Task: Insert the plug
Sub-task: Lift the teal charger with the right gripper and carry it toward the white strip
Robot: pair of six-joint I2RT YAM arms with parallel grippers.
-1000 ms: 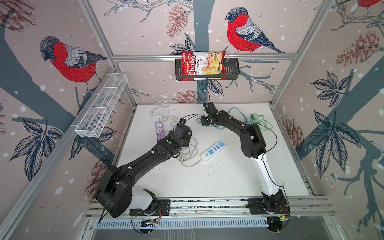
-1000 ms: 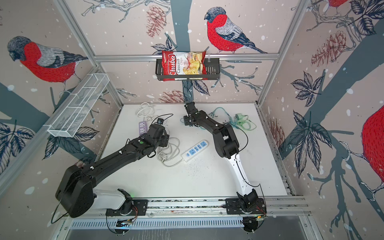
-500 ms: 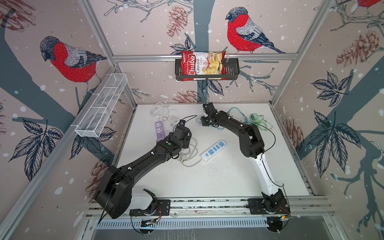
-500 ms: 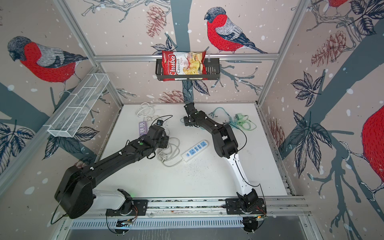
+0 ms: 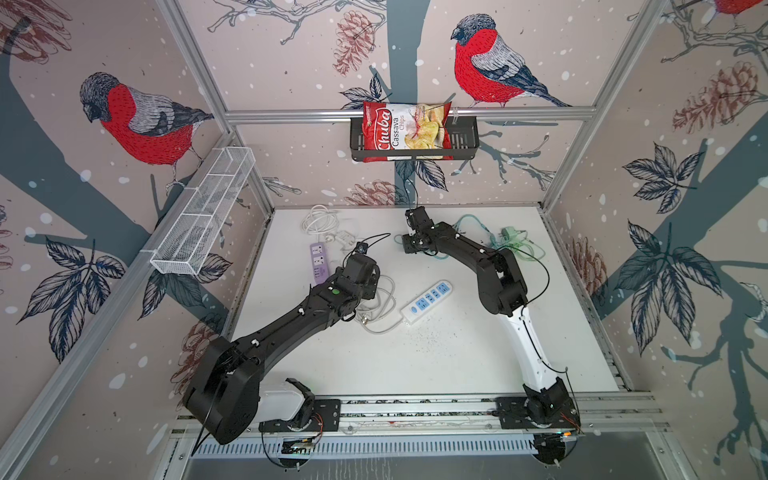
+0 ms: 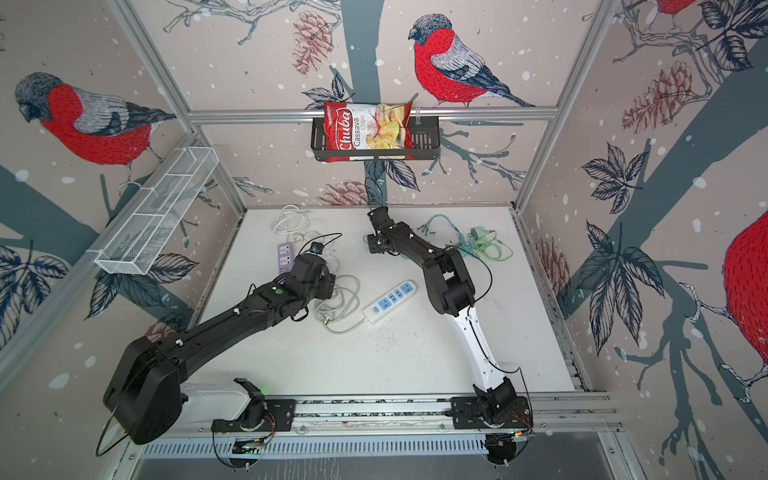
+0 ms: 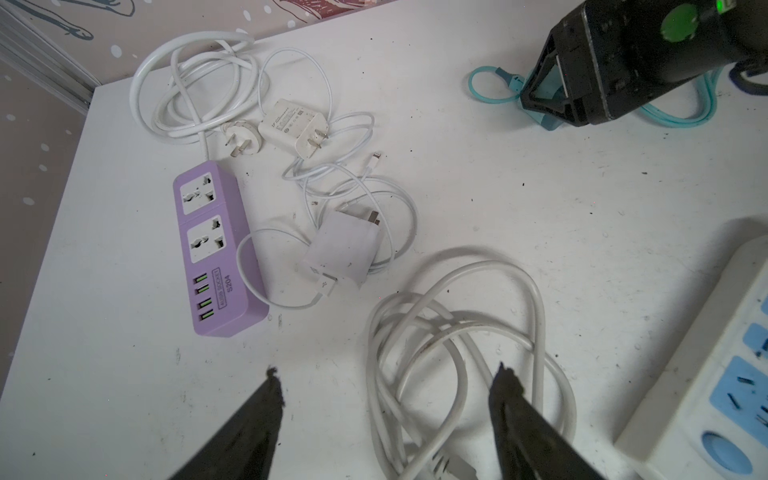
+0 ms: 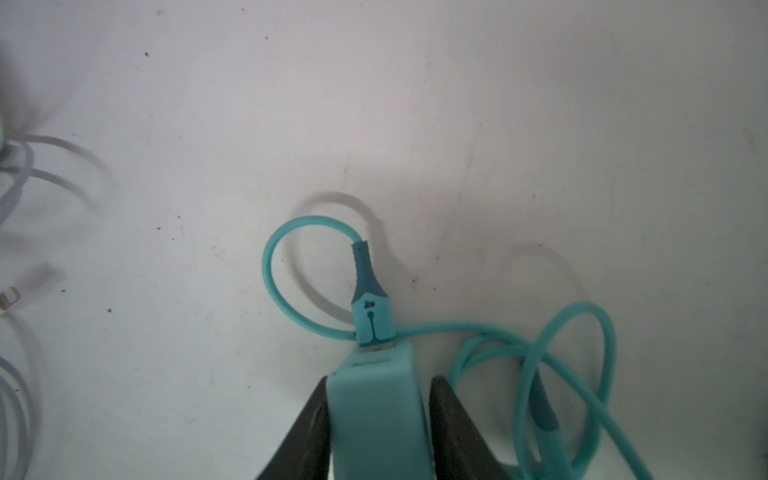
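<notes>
Since the charger (image 8: 374,415) looks light and rigid, its sides are gripped by the right jaws (cord (image 8: 268,262) limp). Left jaws are open.

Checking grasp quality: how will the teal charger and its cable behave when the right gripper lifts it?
The teal charger looks rigid and smooth-sided, so it may pivot between the right gripper fingers. Its plugged-in teal cable lies in loose loops: probably floppy, trailing.
</notes>
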